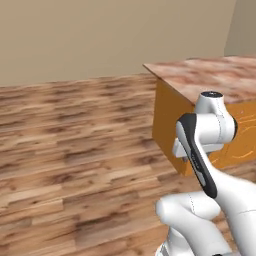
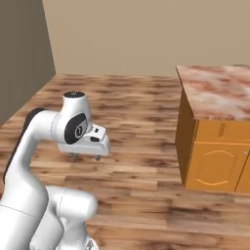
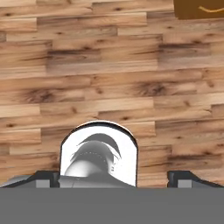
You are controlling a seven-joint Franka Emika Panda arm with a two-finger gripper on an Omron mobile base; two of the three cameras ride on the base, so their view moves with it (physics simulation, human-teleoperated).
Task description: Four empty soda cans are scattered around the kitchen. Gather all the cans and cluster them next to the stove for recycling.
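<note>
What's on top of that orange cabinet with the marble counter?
The counter shows bare pinkish marble as far as it is in frame. Its far right runs out of frame, and the arm covers a strip in the left view.

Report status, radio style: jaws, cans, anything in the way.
Gripper jaws open, holding nothing, pointed down at the wood floor. No cans or stove in sight. Orange cabinet with marbled countertop ahead to the right; no contact.

Wood-plank floor (image 1: 75,150) under plain beige walls (image 2: 146,34) — an orange cabinet (image 2: 215,161) with a pink marbled countertop (image 2: 219,93).
</note>
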